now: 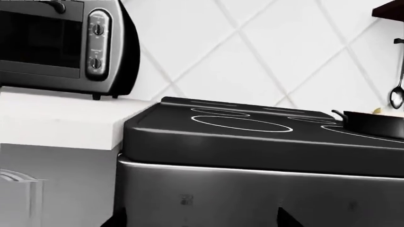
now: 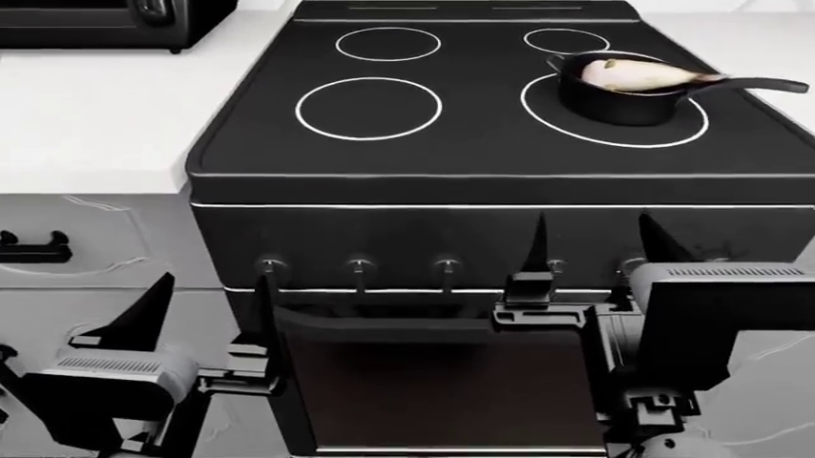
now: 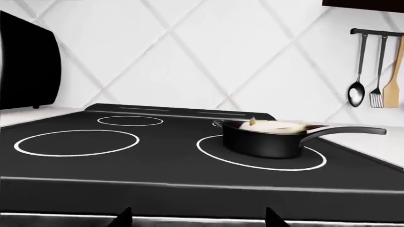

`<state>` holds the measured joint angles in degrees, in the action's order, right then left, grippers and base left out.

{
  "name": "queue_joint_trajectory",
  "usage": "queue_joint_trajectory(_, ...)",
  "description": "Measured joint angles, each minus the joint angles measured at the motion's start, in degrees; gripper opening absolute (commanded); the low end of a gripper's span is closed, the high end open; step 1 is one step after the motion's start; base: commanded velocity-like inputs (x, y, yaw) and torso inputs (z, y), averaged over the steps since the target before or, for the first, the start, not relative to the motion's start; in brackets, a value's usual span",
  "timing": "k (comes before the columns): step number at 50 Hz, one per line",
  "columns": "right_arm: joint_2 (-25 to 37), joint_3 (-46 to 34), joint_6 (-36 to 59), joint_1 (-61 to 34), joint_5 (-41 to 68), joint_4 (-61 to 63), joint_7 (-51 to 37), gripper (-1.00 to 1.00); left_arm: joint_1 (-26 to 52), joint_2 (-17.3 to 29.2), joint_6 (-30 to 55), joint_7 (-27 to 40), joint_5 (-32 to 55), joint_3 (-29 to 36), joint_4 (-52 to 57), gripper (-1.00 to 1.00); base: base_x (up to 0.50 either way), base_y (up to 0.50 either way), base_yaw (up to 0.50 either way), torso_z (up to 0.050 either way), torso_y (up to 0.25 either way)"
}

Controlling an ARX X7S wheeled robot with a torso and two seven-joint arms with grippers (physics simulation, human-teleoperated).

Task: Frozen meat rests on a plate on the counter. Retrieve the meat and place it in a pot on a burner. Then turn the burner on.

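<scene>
The meat [image 2: 631, 74], a pale fish, lies in the black pot [image 2: 617, 100], its tail over the rim by the long handle. That pot stands on the widest burner [image 2: 548, 119], front right of the black stove top; the right wrist view shows the pot [image 3: 268, 142], the meat [image 3: 271, 126] and the burner [image 3: 215, 156] too. My right gripper [image 2: 594, 229] is open and empty before the stove's front panel, near the right-hand knobs [image 2: 555, 267]. The left gripper [image 2: 214, 291] is open and empty, low at the stove's front left. The plate is out of view.
White counter [image 2: 90, 124] runs left of the stove, with a microwave [image 1: 63, 42] at its back. Three smaller rings [image 2: 369, 108] mark the other burners. Several knobs [image 2: 361, 268] line the front panel above the oven door. Utensils [image 3: 372, 71] hang on the tiled wall at right.
</scene>
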<state>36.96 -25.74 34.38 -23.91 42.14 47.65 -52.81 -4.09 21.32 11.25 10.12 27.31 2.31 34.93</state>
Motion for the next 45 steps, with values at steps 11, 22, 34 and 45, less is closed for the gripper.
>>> queue_joint_trajectory(11,-0.16,-0.37,-0.33,0.35,-0.22,-0.92,0.26,1.0,-0.11,0.05,-0.21,-0.04,0.16,0.31,-0.3,1.0,0.0,0.0,0.0,-0.05,0.0)
queue_joint_trajectory(22,-0.49,-0.92,-0.59,0.32,-0.7,-1.89,0.61,1.0,0.0,0.11,-0.25,-0.01,0.38,0.61,-0.71,1.0,0.0,0.0,0.0,-0.05,0.0)
queue_joint_trajectory(34,-0.98,-1.33,-0.96,0.19,-1.19,-3.28,0.91,1.0,0.02,0.23,-0.15,0.1,0.9,0.77,-0.91,1.0,0.0,0.0,0.0,-0.05,0.0)
queue_joint_trajectory(45,-1.11,-1.34,-1.29,0.26,-1.28,-3.98,1.01,1.0,-0.05,0.32,-0.18,0.23,1.23,0.92,-0.95,1.0,0.0,0.0,0.0,-0.05,0.0)
